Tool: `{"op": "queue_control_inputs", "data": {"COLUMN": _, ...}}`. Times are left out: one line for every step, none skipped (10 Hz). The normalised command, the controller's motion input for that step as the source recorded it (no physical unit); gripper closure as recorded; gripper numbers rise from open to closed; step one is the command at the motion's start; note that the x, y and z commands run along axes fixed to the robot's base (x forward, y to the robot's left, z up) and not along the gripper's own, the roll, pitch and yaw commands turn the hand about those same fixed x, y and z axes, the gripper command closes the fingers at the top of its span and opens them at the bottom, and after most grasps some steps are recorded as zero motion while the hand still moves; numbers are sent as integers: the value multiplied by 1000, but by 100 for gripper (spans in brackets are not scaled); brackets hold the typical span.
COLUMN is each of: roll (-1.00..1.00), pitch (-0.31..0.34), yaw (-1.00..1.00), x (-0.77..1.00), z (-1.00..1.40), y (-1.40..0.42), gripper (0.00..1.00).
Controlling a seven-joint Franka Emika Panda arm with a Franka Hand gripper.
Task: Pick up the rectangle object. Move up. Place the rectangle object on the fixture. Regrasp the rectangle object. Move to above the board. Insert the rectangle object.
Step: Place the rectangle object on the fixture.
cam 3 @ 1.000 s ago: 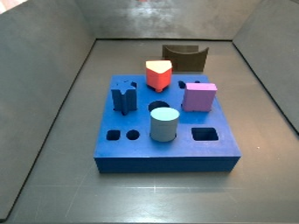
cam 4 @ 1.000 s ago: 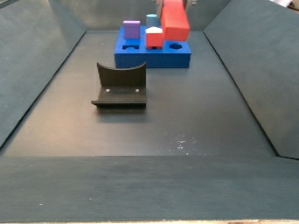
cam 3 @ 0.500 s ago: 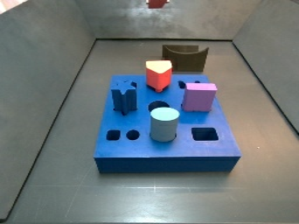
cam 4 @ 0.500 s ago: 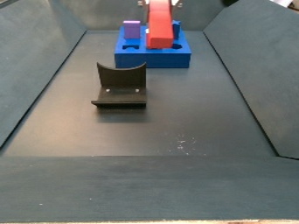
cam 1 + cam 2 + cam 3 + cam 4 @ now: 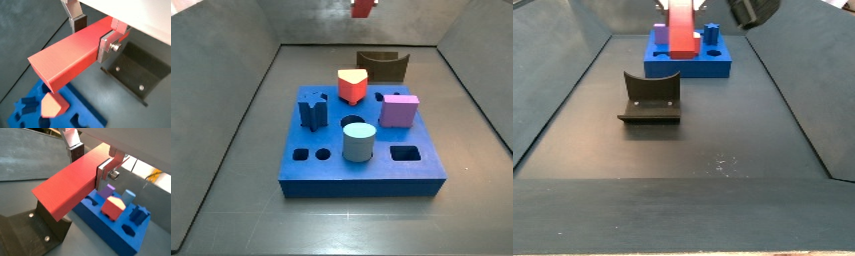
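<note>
My gripper (image 5: 93, 30) is shut on the rectangle object (image 5: 70, 55), a long red-orange bar held crosswise between the fingers (image 5: 109, 44); both wrist views show this (image 5: 70, 183). In a side view the bar (image 5: 681, 28) hangs upright high in the air, close to the fixture (image 5: 651, 98) and in front of the board (image 5: 687, 64). In a side view only its lower end (image 5: 365, 7) shows at the top edge, above the fixture (image 5: 382, 65). The blue board (image 5: 358, 165) lies on the floor, with the fixture behind it.
On the board stand a red-and-cream wedge block (image 5: 352, 84), a purple block (image 5: 400, 110), a pale cylinder (image 5: 358, 141) and a blue star peg (image 5: 314, 110). Grey walls enclose the floor on three sides. A dark part of the arm (image 5: 751, 10) shows at the upper right.
The held bar has shifted sideways: left in the side view that looks over the fixture, and right and slightly further into frame in the side view that looks over the board. Nothing else moved.
</note>
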Motion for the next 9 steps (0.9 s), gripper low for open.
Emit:
{"op": "queue_control_inputs", "data": {"roll": -267, "pitch": 27, "yaw": -109, "x": 869, "z": -31, "y": 47, "gripper": 100}}
{"op": "queue_control_inputs", "data": {"roll": -217, "pitch": 19, "yaw": -101, "x": 812, "z": -21, "y": 36, "gripper": 100}}
{"op": "queue_control_inputs", "data": {"roll": -179, "pitch": 13, "yaw": -86, "x": 683, "z": -20, "y": 40, "gripper": 100}}
{"op": "queue_control_inputs", "data": {"roll": -172, "pitch": 17, "yaw": -74, "x": 590, "z": -24, "y": 36, "gripper": 100}}
{"op": "queue_control_inputs", "data": {"roll": -165, "pitch": 28, "yaw": -64, "x": 479, "z": -19, "y": 33, "gripper": 100}}
{"op": "queue_control_inputs", "data": {"roll": -159, "pitch": 36, "yaw": -56, "x": 402, "z": -21, "y": 31, "gripper": 100}}
{"op": "queue_control_inputs", "data": {"roll": -154, "pitch": 48, "yaw": -46, "x": 307, "z": -17, "y": 29, "gripper": 100}}
{"op": "queue_control_inputs", "data": {"roll": -151, "pitch": 55, "yaw": -42, "x": 263, "z": -17, "y": 28, "gripper": 100}}
{"op": "queue_control_inputs", "data": {"roll": -150, "pitch": 69, "yaw": -36, "x": 176, "z": -11, "y": 25, "gripper": 100}}
